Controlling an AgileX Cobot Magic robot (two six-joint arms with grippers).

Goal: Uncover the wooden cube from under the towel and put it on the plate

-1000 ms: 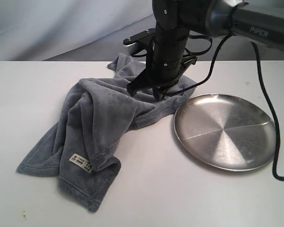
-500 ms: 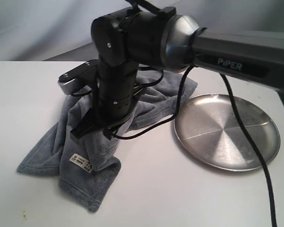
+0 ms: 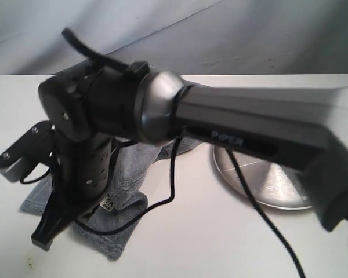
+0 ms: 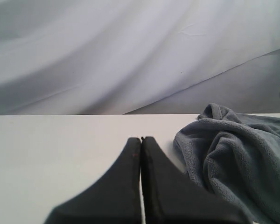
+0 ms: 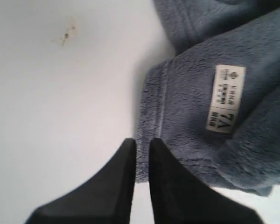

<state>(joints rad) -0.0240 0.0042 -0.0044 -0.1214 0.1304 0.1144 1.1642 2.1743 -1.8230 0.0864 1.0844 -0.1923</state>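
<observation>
The right gripper (image 5: pixel 141 142), jaws a slit apart at the towel (image 5: pixel 200 74) hem (not yet gripping it), hangs in the lower left of the exterior frame. The left gripper (image 4: pixel 141 139) sits closed and empty. The cube is nowhere in view. The plate (image 3: pixel 275 188) lies right of centre, half behind the arm. The sound move is probably to open wider, go down, grip the towel and pull it off the cube.

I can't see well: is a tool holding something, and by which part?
Left tool: shut, empty. Right tool: poised at the plush blue-grey towel's stitched hem, but not holding it yet.
</observation>
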